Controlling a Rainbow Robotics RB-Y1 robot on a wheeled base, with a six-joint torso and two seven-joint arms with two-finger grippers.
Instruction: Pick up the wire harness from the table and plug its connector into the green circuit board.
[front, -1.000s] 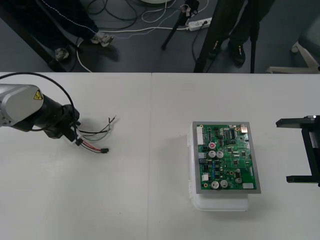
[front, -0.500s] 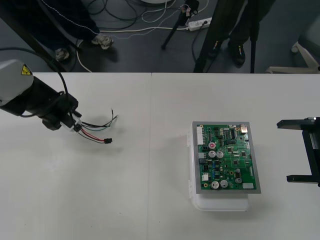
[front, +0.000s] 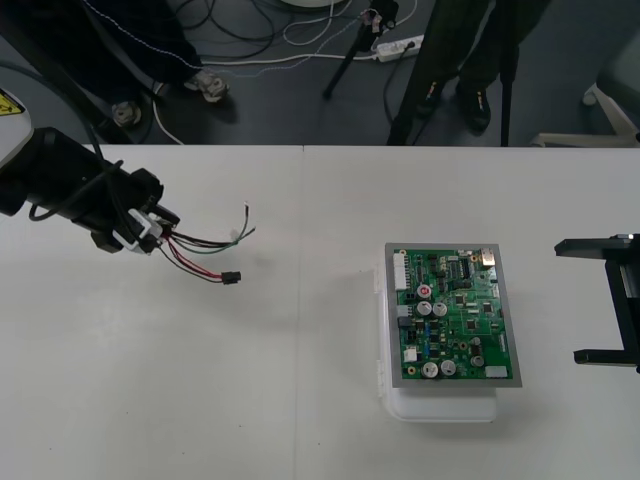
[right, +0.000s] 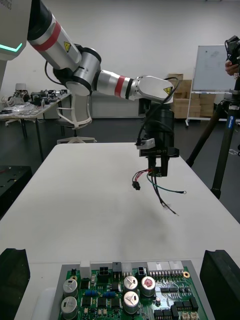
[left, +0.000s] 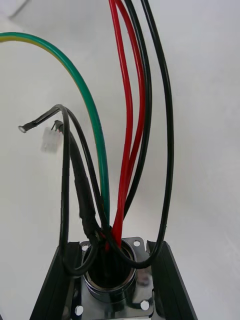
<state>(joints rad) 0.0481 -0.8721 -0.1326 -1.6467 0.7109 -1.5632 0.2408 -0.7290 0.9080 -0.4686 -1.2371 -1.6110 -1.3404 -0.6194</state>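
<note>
Front view, looking steeply down: we saw a plain light tabletop (front: 300, 420). Our left hand (front: 152, 230), with black fingers, was over the tabletop's left part, closed on a small wire harness (front: 205, 247) of thin red, black and green wires. The wires fanned out from the hand toward the middle of the tabletop. A small black plug (front: 232, 277) ended one bunch of red and black wires. A green rectangular circuit board (front: 455, 315) sat on its white base (front: 440, 408) to the right of centre, well apart from the plug. Our right hand (front: 572, 300) was at the right edge, just beside the board, its fingers spread wide and holding nothing.

Right wrist view: our left hand (right: 159, 170) pointed down and the harness (right: 157, 186) dangled beneath it, clear of the tabletop, with the plug (right: 135, 186) hanging free. The board (right: 130, 295) lay close by, beyond the tips of our right hand's widely parted fingers (right: 12, 280).

Left wrist view: the harness's round metal socket (left: 112, 282), with its flange, was clamped between our left hand's fingers (left: 55, 295). The wires rose out of it.
</note>
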